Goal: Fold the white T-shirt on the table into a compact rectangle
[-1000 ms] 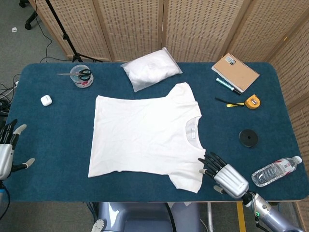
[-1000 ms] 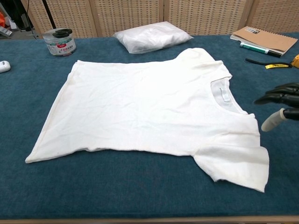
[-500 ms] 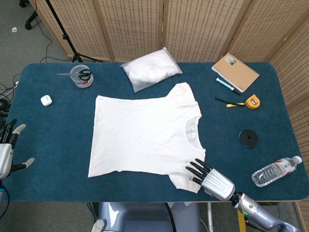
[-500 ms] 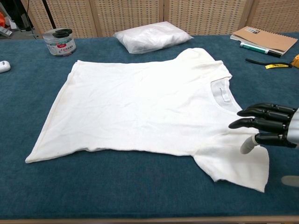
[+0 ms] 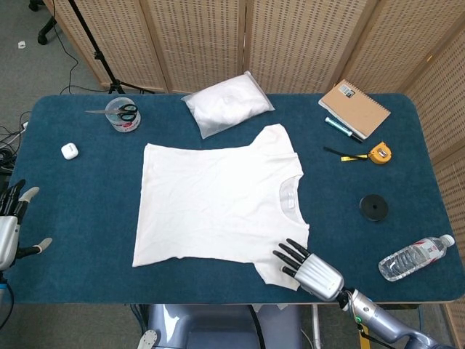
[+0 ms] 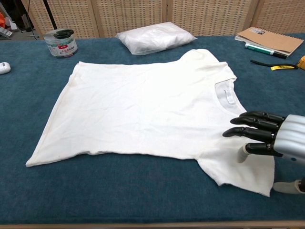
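This looks like a robot test room, not a home. A desk [image 5: 87, 240] with blue felt cover stands before folding wicker screens [image 5: 196, 43]. A black tripod stand [image 5: 94, 51] and loose cables [image 5: 9, 142] are on the grey floor [image 5: 29, 65], and a chair wheel [image 5: 35, 6] shows at the corner.

left hand [image 5: 10, 225] half off-frame
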Robot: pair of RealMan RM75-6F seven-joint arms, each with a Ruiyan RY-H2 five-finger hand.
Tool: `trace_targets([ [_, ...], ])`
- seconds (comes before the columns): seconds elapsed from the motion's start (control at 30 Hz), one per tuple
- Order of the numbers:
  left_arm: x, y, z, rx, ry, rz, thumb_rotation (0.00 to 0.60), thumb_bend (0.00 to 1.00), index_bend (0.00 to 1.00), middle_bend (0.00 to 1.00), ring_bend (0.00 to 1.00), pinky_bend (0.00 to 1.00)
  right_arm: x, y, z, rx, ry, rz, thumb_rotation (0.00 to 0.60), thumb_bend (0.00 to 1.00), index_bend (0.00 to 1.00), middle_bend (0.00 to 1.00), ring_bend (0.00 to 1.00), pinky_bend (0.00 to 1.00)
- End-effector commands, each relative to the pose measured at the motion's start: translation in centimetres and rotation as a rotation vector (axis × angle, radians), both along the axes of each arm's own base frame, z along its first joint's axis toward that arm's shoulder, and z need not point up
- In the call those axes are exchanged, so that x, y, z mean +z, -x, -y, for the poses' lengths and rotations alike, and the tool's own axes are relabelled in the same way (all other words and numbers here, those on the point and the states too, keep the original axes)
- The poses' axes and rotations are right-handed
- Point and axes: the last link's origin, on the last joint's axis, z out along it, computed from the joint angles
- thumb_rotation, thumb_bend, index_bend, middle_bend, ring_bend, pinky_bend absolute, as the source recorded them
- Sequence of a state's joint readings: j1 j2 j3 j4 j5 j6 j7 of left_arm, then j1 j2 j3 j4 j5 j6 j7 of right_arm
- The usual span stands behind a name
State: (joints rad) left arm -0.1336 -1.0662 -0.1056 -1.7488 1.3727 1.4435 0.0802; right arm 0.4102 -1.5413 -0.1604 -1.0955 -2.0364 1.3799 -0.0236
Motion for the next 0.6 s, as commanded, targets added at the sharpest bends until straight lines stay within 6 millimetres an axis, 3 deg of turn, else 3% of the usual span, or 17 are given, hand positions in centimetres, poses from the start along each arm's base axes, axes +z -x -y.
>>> trace_targets([
  [0.03,-0.06,0.0,-0.01,0.001,0.003,-0.002,0.6,0.0,0.0,0.0,0.0,0.0,-0.4,-0.2,0.21,0.006,0.003,-0.01,0.6,0.03,0.35,0.14,0.0,0.07],
  [0.17,-0.06,0.01,-0.05,0.003,0.001,-0.001,0.6,0.0,0.0,0.0,0.0,0.0,-0.78,-0.54,0.37,0.003,0.006,-0.004,0.6,0.09,0.36,0.15,0.0,0.07],
  [0.43,-0.05,0.04,-0.08,0.006,0.002,0.0,0.6,0.0,0.0,0.0,0.0,0.0,-0.68,-1.2,1.09,-0.009,0.029,0.032,0.6,0.51,0.38,0.16,0.0,0.07],
  [0.6,-0.09,0.04,-0.09,0.007,0.003,-0.001,0.6,0.0,0.0,0.0,0.0,0.0,-0.67,-1.04,0.96,-0.016,0.012,0.016,0.6,0.57,0.4,0.16,0.0,0.07],
])
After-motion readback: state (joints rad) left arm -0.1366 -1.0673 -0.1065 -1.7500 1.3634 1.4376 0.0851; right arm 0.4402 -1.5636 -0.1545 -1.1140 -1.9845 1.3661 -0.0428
